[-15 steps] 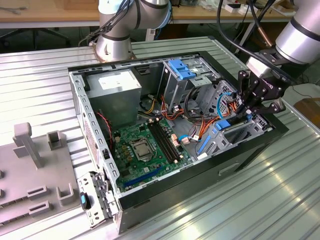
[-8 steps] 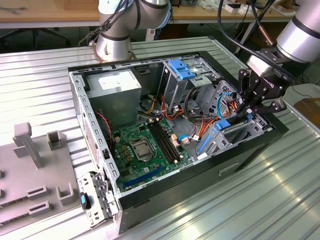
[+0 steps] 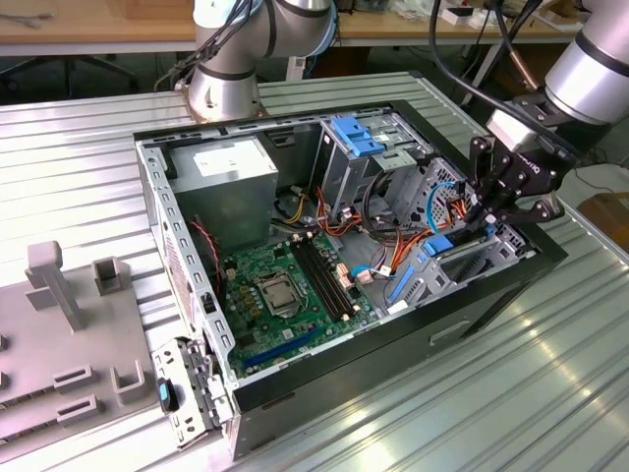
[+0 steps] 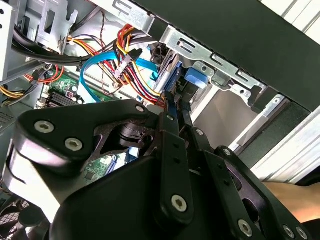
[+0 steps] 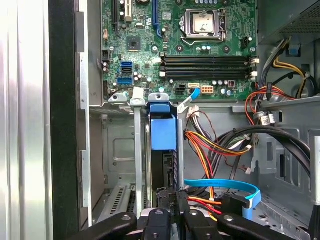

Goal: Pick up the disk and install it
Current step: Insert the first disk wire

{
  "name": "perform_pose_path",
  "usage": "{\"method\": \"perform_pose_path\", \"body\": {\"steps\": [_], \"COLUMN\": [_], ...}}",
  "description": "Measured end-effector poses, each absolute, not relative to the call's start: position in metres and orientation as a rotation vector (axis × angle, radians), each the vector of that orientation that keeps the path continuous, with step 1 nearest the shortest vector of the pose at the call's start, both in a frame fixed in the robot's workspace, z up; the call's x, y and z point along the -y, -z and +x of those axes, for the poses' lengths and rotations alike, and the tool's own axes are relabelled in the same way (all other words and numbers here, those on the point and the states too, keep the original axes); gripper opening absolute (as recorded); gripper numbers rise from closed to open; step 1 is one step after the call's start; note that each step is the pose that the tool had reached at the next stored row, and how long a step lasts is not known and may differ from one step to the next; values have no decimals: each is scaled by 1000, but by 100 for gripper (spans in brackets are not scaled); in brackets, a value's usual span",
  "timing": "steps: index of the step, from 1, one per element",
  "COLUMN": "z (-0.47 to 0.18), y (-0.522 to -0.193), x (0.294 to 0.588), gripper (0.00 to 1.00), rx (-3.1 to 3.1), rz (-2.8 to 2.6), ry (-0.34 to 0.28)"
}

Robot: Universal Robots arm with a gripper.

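The claw (image 5: 168, 194) is pinched narrow on the disk (image 5: 163, 131), which stands on edge in the drive cage (image 5: 119, 145), its long axis running from the claw toward the motherboard (image 5: 150, 30)

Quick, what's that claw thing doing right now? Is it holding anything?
Gripper: fingers closed on the disk, which stands on edge in the drive bay.
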State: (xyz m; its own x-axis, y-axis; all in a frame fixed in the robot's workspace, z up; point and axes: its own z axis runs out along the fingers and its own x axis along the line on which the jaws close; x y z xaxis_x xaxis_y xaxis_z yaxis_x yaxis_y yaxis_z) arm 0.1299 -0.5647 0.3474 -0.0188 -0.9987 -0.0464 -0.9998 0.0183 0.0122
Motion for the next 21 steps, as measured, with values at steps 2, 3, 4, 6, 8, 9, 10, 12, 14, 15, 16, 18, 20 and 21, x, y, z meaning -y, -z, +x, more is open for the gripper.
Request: {"method": "perform_pose_path", "body": {"steps": [2,3,4,6,8,9,10,12,14,15,16,18,20,21], "z": [130,130,130,130,130,130,130,130,130,130,130,130,130,130], "y": [-346,-346,-346,-345,-344,-343,-341,-340,-338,-337,-337,-337,-340,-341], "x": [565,565,565,565,565,565,565,565,565,565,565,565,565,565], "gripper": [17,17,17,17,17,17,17,17,17,17,17,17,17,17], "rx": [-2223,-2223,-2223,-2222,-2220,-2220,-2219,-2219,-2218,-2217,-2217,-2216,-2215,-2215], "rz": [-2184,-2184,-2185,-2185,-2188,-2188,-2189,-2189,-2189,-2188,-2188,-2187,-2186,-2186], "ry": [-64,-64,-64,-64,-64,-63,-64,-64,-65,-66,-67,-69,-71,-72]}}
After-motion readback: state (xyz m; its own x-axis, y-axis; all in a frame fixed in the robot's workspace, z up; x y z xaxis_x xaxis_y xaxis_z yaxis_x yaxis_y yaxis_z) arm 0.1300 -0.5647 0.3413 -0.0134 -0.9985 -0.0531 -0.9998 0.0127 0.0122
